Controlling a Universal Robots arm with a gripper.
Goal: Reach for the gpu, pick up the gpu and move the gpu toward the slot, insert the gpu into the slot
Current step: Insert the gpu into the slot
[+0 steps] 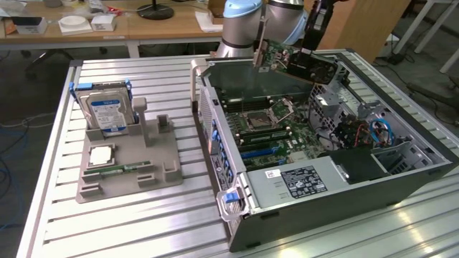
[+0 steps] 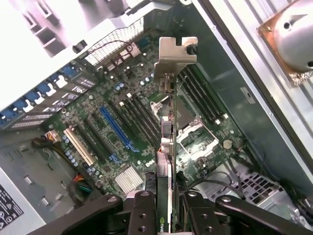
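The gpu (image 1: 298, 62) hangs tilted over the back of the open computer case (image 1: 237, 199), its silver bracket toward the exterior view's left. My gripper (image 1: 310, 49) is shut on its upper edge. In the wrist view the gpu (image 2: 166, 142) is seen edge-on between my two black fingers (image 2: 142, 210), with its bracket farthest from the camera, above the green motherboard (image 2: 146, 93). The long blue slot (image 2: 116, 128) lies among parallel dark strips, off to one side of the card's line. The same blue slot (image 1: 259, 153) sits low on the board, well below the card.
The processor socket (image 1: 258, 119) and memory strips lie under the card. A power supply (image 1: 294, 180) and loose cables (image 1: 366, 131) fill the case's near end. To the exterior view's left a grey holder (image 1: 126, 177) carries a hard drive (image 1: 107, 113), a processor chip (image 1: 100, 156) and a memory stick (image 1: 118, 171).
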